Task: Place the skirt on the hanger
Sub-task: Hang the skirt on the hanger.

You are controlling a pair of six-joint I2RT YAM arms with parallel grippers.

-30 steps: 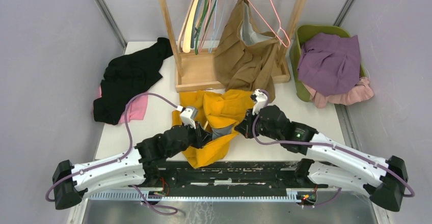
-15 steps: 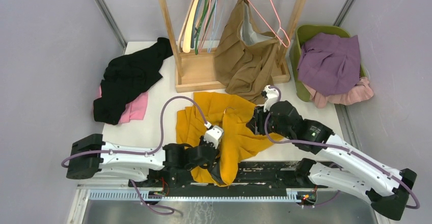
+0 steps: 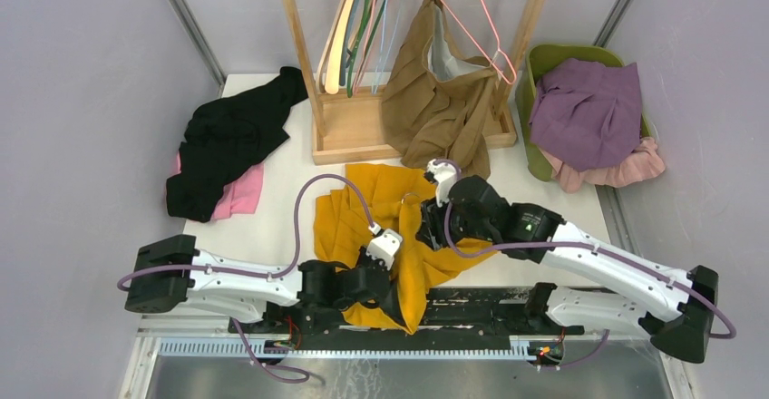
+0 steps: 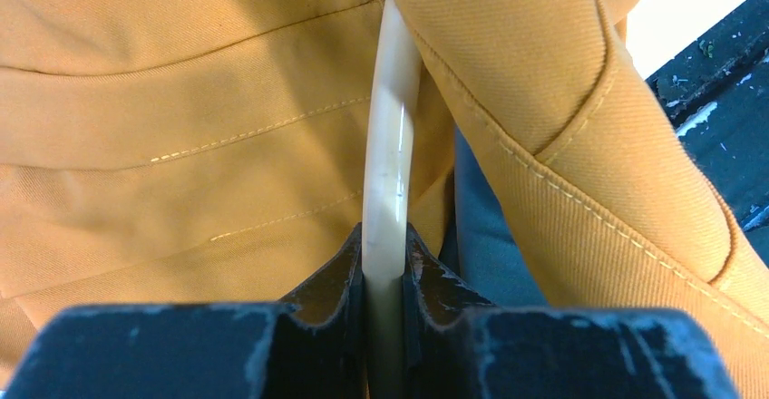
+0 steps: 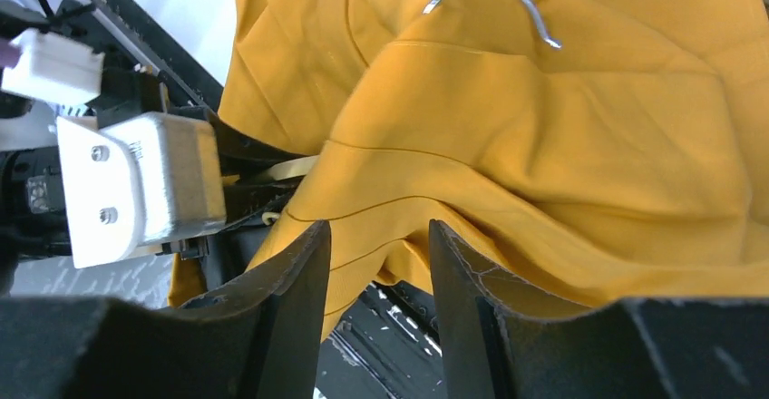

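We stretch our left arm (image 3: 227,281) low along the near edge, reaching to the right. Our left gripper (image 4: 384,245) pinches tight on the thin bar of the hanger (image 4: 392,145). Our right arm (image 3: 598,267) bends in from the right side. Our right gripper (image 5: 376,236) points down, its two fingers apart.

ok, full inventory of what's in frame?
skirt: 1, mustard, table centre
hanger: 1, cream, partly under skirt folds
rack: 1, wood, table rear
spare hangers: several, mixed colours, on rack
brown garment: 1, hanging on rack
black garment: 1, table left
pink cloth: 1, under black garment
basket: 1, green, right
purple garment: 1, in basket
table: 1, white
left claw: black, shut on hanger
right claw: black, open, over skirt
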